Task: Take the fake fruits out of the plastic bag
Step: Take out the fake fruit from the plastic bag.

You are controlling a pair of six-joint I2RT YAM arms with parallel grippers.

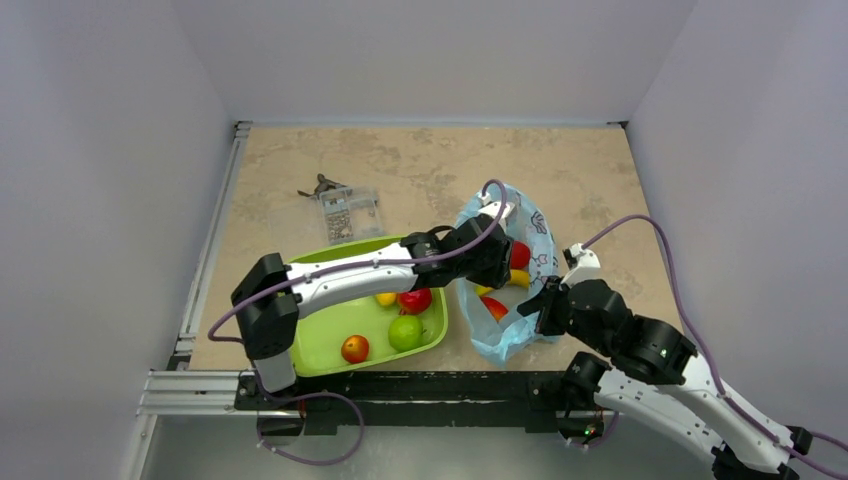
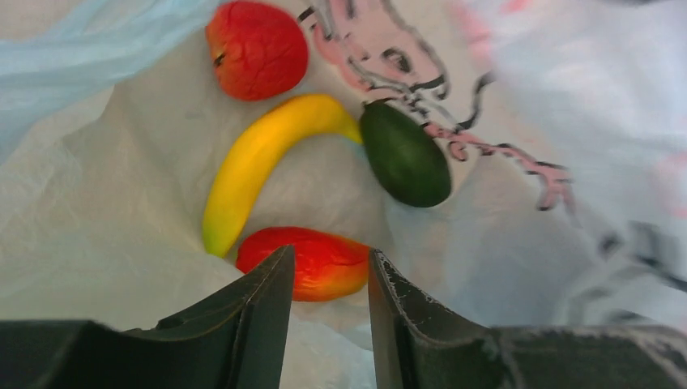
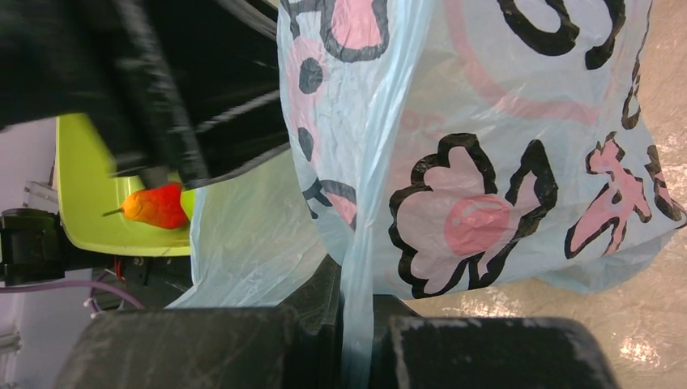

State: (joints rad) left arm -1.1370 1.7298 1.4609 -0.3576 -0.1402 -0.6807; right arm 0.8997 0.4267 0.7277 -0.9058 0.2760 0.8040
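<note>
The light blue plastic bag (image 1: 510, 290) lies right of the green tray, mouth open. My left gripper (image 2: 330, 259) is open inside the bag, still well above the red-orange mango (image 2: 316, 263). Beyond it lie the yellow banana (image 2: 258, 162), the dark green avocado (image 2: 405, 154) and a red round fruit (image 2: 258, 49). My right gripper (image 3: 356, 304) is shut on the bag's edge (image 3: 356, 243) and holds it up. In the top view the left gripper (image 1: 500, 255) is in the bag's mouth and the right gripper (image 1: 545, 305) is at its right side.
The lime-green tray (image 1: 330, 355) holds a red fruit (image 1: 415, 298), a green apple (image 1: 405, 332), a small red-yellow apple (image 1: 354, 348) and a yellow fruit (image 1: 386, 298). A small clear packet (image 1: 350, 212) lies at the back. Walls stand on three sides.
</note>
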